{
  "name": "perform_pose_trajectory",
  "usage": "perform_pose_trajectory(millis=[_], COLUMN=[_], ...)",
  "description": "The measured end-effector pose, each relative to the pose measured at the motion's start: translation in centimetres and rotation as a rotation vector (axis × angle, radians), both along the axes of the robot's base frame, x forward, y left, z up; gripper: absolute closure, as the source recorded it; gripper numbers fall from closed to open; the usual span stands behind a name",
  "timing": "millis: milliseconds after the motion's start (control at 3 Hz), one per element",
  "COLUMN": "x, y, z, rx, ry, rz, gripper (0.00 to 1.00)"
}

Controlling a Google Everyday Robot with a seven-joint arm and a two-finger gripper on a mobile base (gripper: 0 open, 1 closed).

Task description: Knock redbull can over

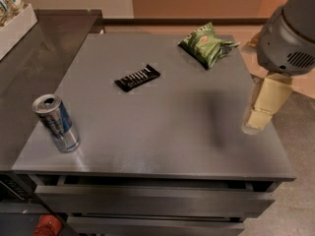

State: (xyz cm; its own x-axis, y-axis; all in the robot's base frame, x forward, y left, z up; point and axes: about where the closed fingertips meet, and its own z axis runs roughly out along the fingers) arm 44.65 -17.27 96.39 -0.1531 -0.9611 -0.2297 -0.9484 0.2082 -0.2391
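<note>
The redbull can (57, 124), slim, silver and blue with a shiny open top, stands upright near the front left corner of the grey table (162, 117). My gripper (257, 120), cream-coloured under a grey arm housing (288, 38), hangs at the table's right edge, far to the right of the can and not touching it.
A flat black bar wrapper (138, 77) lies at the table's middle back. A green chip bag (206, 44) lies at the back right. A darker counter (34, 68) adjoins on the left with a white box (17, 26). Drawers (147, 200) sit under the tabletop.
</note>
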Motion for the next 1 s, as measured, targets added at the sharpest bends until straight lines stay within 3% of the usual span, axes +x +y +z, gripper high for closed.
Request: perform_pose_trajectory(millis=[1000], x=[2.4], y=[12.5], z=[-3.7], rx=[0.068], ry=[0.021], rz=[0.208], gripper=[0.0])
